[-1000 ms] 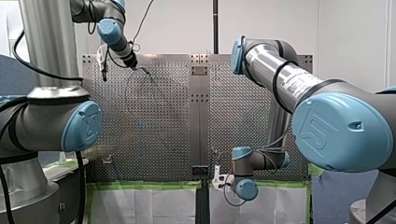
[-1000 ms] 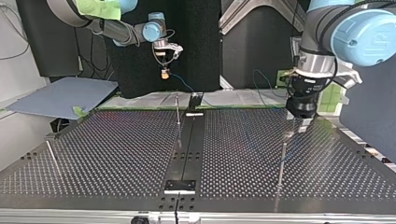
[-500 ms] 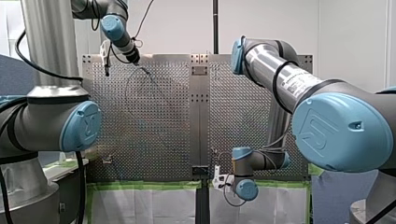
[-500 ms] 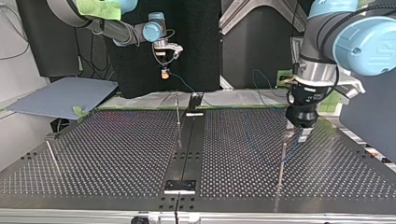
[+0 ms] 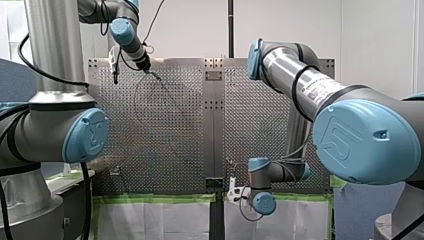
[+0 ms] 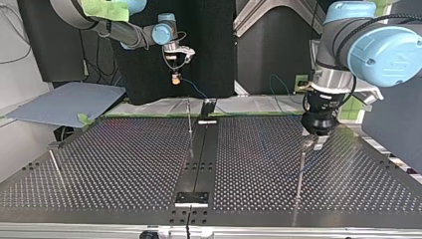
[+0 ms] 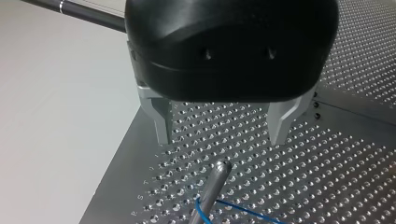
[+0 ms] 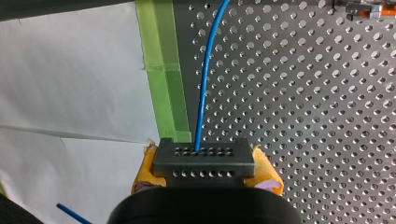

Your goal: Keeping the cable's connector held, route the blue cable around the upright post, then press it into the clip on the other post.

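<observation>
In the right wrist view my right gripper [image 8: 204, 173] has its yellow pads [image 8: 269, 171] shut on the black connector [image 8: 204, 156]. The blue cable [image 8: 203, 88] runs from the connector out over the perforated plate. In the top view that gripper [image 6: 175, 78] hangs above the far edge. My left gripper [image 7: 222, 135] is open, its metal fingers [image 7: 161, 123] standing just above the tip of an upright post [image 7: 219, 173]. The blue cable [image 7: 201, 213] loops round that post lower down. In the top view my left gripper [image 6: 315, 141] is right over this post [image 6: 300, 172].
Two more thin posts stand on the plate: one by the centre rail [image 6: 189, 117], one at the top view's left [image 6: 55, 168]. A small metal and orange part [image 8: 369, 7] sits ahead of the right gripper. Green tape [image 8: 163, 70] and white sheeting edge the plate.
My left gripper has shifted slightly toward the top view's left, staying over the post. My right arm has not moved.
</observation>
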Controlling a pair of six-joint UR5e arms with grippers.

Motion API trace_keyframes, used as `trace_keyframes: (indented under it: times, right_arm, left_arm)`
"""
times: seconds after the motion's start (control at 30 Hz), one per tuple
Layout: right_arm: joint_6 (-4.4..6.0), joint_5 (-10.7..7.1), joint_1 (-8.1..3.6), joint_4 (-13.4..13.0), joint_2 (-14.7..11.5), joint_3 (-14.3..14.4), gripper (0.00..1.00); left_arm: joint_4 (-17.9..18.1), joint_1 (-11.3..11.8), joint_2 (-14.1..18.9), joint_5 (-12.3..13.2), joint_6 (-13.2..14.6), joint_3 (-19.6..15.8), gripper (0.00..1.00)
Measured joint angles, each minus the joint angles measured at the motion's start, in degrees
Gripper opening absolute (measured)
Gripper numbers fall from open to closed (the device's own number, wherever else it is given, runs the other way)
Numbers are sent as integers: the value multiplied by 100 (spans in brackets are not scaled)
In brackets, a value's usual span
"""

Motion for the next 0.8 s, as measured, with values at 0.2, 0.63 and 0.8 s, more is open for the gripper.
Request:
trace_keyframes:
  times: [0.2,0.63,0.8]
  right_arm:
    - [0,-7,0,2,0,-1,0]
    - [-8,-18,4,4,0,1,0]
    - [-11,-18,7,3,1,0,0]
  left_arm:
    - [4,-8,1,-73,-3,0,100]
    - [-43,-27,4,-649,-29,0,100]
    - [-41,-28,5,-724,-29,0,100]
